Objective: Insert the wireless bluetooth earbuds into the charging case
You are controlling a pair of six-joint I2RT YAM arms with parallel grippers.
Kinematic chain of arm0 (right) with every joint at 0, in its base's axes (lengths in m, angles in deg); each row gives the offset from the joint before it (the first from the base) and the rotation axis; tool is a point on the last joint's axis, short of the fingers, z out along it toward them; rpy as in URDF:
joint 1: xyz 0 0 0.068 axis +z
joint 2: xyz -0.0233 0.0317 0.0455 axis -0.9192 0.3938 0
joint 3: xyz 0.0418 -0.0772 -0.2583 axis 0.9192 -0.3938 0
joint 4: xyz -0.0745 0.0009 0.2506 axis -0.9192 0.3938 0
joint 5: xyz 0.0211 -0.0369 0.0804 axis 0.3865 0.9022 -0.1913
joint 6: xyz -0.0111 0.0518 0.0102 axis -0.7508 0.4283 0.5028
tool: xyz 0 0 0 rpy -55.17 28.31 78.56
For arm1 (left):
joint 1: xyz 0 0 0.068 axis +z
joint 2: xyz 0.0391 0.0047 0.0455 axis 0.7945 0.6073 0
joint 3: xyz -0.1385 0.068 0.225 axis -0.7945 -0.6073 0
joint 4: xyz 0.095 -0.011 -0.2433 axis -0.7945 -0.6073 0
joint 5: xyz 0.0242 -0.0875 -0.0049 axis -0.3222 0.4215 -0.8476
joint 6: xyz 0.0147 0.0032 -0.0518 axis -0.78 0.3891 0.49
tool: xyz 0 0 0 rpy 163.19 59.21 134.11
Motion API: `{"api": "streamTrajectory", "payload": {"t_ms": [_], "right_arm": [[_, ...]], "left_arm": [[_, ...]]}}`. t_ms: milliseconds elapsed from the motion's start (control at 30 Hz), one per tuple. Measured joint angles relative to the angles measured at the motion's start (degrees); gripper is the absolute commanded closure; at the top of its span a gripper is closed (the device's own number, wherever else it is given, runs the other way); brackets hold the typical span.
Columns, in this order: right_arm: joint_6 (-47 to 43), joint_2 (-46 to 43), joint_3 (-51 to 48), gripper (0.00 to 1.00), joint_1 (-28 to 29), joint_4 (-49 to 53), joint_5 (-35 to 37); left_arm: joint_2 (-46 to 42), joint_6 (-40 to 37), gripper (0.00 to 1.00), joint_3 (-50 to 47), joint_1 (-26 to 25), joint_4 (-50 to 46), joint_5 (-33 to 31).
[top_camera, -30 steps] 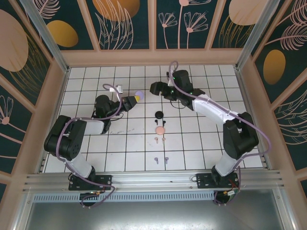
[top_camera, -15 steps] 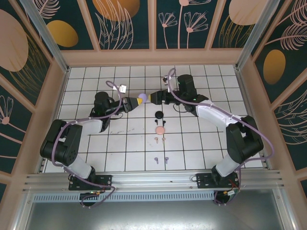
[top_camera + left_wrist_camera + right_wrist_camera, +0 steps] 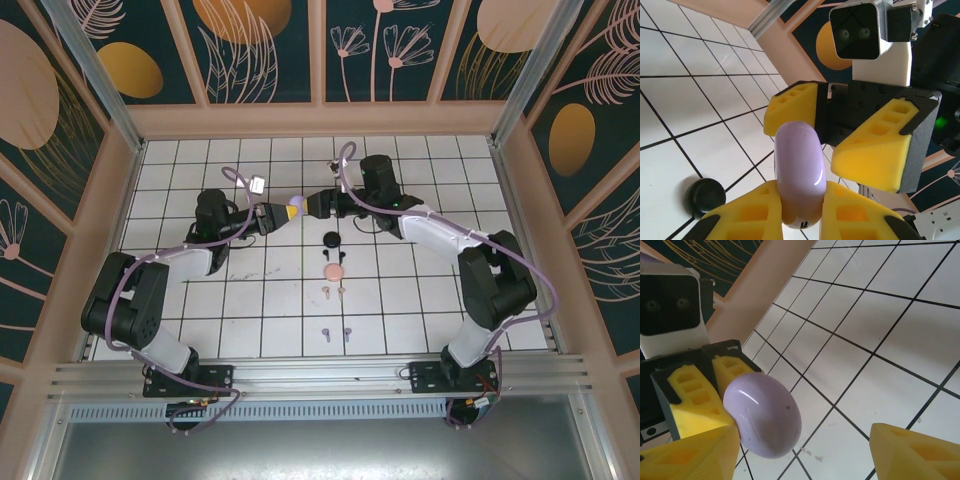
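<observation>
A closed lilac charging case [image 3: 800, 170] is held in the air, pinched at its near end by my left gripper [image 3: 800, 202]. My right gripper [image 3: 832, 127] faces it head-on, jaws open and straddling the case's far end. In the right wrist view the case [image 3: 765, 420] lies against my lower left finger [image 3: 687, 455], with a wide gap to the other finger [image 3: 915, 450]. From above, both grippers meet at the case [image 3: 296, 207]. Purple earbuds [image 3: 336, 333] and pink earbuds [image 3: 335, 291] lie on the tiles nearer the arm bases.
A black round case [image 3: 331, 239] and a pink case [image 3: 333, 271] sit on the white tiled floor [image 3: 420, 300] just below the grippers. The black case [image 3: 704, 196] also shows under the left gripper. Wooden walls [image 3: 320, 120] ring the floor.
My right gripper swung left to meet the lilac case and now brackets its far end, jaws narrowing slightly. The left gripper kept hold of the case, shifting slightly right.
</observation>
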Motion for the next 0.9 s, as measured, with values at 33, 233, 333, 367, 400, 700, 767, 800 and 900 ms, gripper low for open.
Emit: {"api": "streamTrajectory", "payload": {"t_ms": [33,233,333,367,400,700,767,800,900], "right_arm": [[0.0,0.28,0.24,0.33,0.0,-0.13,0.11],[0.46,1.46,0.63,0.38,0.0,-1.51,0.22],[0.94,2.54,1.2,0.4,-0.11,-1.92,1.92],[1.31,3.41,1.51,0.4,-0.31,-1.92,2.69],[1.73,4.11,1.53,0.4,-0.48,-1.95,3.06],[2.14,3.08,-0.13,0.39,-1.88,-0.96,3.02],[2.1,0.85,-1.73,0.39,-2.45,-1.03,0.7],[1.9,-0.33,-2.36,0.39,-2.78,-1.03,-0.7],[1.66,-3.21,-3.06,0.4,-3.82,-1.01,-4.52]], "left_arm": [[-0.24,-0.02,1.0,0.0,0.0,-0.15,0.0],[-1.68,-0.39,1.0,0.0,0.13,-2.21,-0.81],[-2.75,-0.39,1.0,-0.02,0.22,-3.58,-1.09],[-3.39,-0.42,1.0,-0.02,0.11,-3.56,-0.92],[-4.24,-0.44,1.0,-0.02,0.11,-3.67,-0.9],[-7.85,-1.46,1.0,-0.02,0.04,-3.78,0.2],[-7.85,-1.46,1.0,-0.02,0.04,-3.78,0.59],[-7.85,-1.46,1.0,-0.02,0.07,-3.76,1.11],[-7.69,-1.44,1.0,-0.02,0.04,-3.54,2.86]]}}
